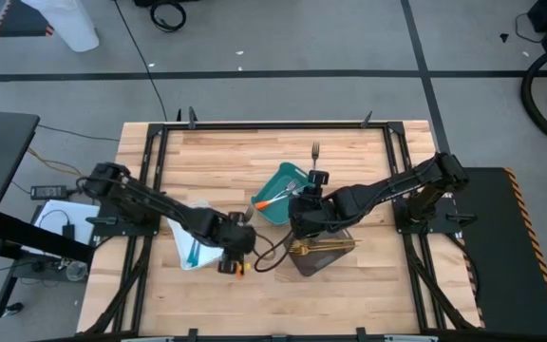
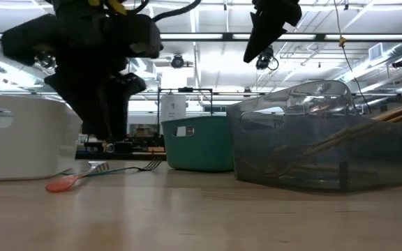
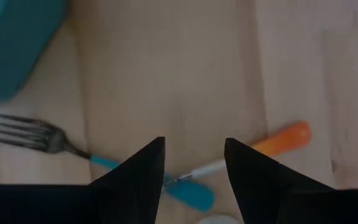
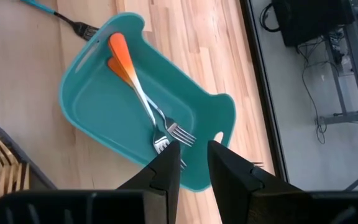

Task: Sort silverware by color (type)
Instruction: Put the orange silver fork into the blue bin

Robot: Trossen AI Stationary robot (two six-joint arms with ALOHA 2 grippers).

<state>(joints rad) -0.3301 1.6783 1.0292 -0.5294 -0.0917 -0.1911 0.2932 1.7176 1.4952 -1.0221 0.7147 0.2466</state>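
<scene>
In the low view's lower left, an orange-handled utensil (image 2: 67, 183) lies on the bench (image 2: 201, 216) beside a blue-handled fork (image 2: 128, 168). The left hand (image 3: 194, 165) hovers open just above these two, fingers apart and empty. Behind them stand the white tray (image 2: 12, 139), the teal tray (image 4: 82, 102) and, at right, the grey tray (image 2: 326, 150) with gold forks (image 1: 323, 247). The right hand (image 4: 192, 163), open and empty, hangs over the teal tray, where two orange-handled forks (image 4: 138, 93) rest.

There are three trays: one white (image 1: 186, 249), one teal (image 4: 98, 109), one grey (image 1: 323, 261). Two orange forks (image 4: 135, 87) lie in the teal one.
</scene>
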